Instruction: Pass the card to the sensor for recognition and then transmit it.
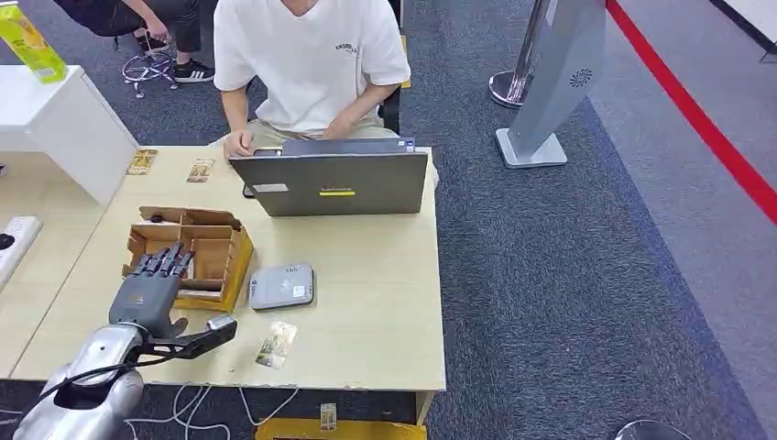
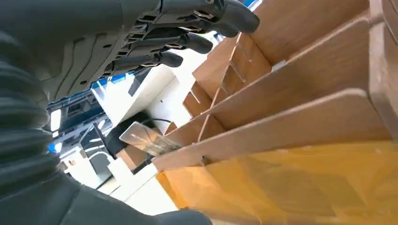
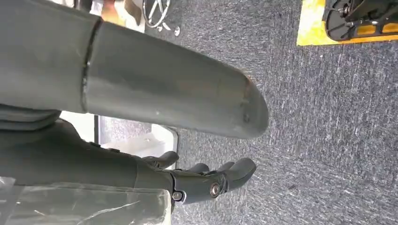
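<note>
Left hand [image 1: 151,284]: fingers straight and apart, empty, over the brown cardboard divided organiser box [image 1: 217,246] on the pale wooden table [image 1: 376,293]. Small printed card [image 1: 277,344]: flat near the table's front edge, beside the grey rounded card sensor [image 1: 281,286]. Right hand [image 3: 206,180]: hanging above grey carpet [image 3: 328,117], fingers loosely curled, empty.

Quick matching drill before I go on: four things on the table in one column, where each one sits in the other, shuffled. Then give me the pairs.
1. laptop
2. card reader
3. card
4. cardboard organizer

A. under the left hand
B. at the table's near edge
C. in front of the seated person
D. between organizer and table middle

Pairs: 1-C, 2-D, 3-B, 4-A
</note>
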`<act>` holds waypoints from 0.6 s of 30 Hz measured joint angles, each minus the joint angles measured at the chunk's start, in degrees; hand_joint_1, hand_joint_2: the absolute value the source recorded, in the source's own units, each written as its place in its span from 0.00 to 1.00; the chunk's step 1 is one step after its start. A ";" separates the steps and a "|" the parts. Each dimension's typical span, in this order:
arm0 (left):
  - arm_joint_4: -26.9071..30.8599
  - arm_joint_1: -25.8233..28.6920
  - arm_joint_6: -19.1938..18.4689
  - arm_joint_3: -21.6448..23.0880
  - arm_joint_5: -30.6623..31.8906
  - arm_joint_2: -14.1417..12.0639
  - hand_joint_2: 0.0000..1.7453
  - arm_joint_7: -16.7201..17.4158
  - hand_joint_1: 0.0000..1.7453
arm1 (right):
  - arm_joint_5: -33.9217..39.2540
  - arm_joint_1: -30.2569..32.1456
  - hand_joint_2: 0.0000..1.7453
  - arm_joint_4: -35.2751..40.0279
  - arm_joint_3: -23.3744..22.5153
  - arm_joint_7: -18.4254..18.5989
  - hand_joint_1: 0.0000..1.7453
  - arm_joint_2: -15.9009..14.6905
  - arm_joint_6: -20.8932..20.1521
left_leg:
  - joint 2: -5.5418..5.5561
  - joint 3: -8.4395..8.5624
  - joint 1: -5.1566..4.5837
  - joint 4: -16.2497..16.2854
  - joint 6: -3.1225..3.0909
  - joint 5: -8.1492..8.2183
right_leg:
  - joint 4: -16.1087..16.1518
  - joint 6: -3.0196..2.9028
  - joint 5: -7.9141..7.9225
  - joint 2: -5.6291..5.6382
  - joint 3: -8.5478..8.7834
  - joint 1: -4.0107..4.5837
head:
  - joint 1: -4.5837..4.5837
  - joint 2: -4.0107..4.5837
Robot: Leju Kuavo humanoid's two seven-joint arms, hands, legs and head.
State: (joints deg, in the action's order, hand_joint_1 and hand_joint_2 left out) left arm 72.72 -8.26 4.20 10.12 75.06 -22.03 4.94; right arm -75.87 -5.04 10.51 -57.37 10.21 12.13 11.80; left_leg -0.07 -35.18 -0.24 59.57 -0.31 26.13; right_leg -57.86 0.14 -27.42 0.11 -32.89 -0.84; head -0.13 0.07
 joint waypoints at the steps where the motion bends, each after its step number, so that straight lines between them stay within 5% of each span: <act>1: 0.24 0.28 0.00 0.00 0.00 0.07 1.00 0.00 0.00 | 0.00 0.00 0.00 0.00 0.00 0.00 0.00 0.00 0.00 | 0.00 0.00 0.00 0.00 0.00 0.00 | 0.00 0.00 0.00 0.00 0.00 0.00 | -0.04 0.00; 18: 5.72 3.44 0.50 -5.33 -1.36 -3.41 1.00 1.05 0.00 | 0.00 0.02 0.00 0.00 0.00 0.00 0.00 -0.24 0.02 | 0.01 -0.02 0.02 -0.01 0.00 0.00 | -0.01 -0.01 -0.02 -0.02 0.00 0.01 | 0.00 0.00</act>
State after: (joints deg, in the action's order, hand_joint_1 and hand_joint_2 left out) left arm 78.44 -4.82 4.70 4.79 73.70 -25.44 5.99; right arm -75.87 -5.01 10.51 -57.37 10.21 11.89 11.82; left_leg -0.06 -35.19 -0.22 59.55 -0.31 26.12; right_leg -57.87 0.13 -27.44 0.09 -32.89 -0.83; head -0.13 0.07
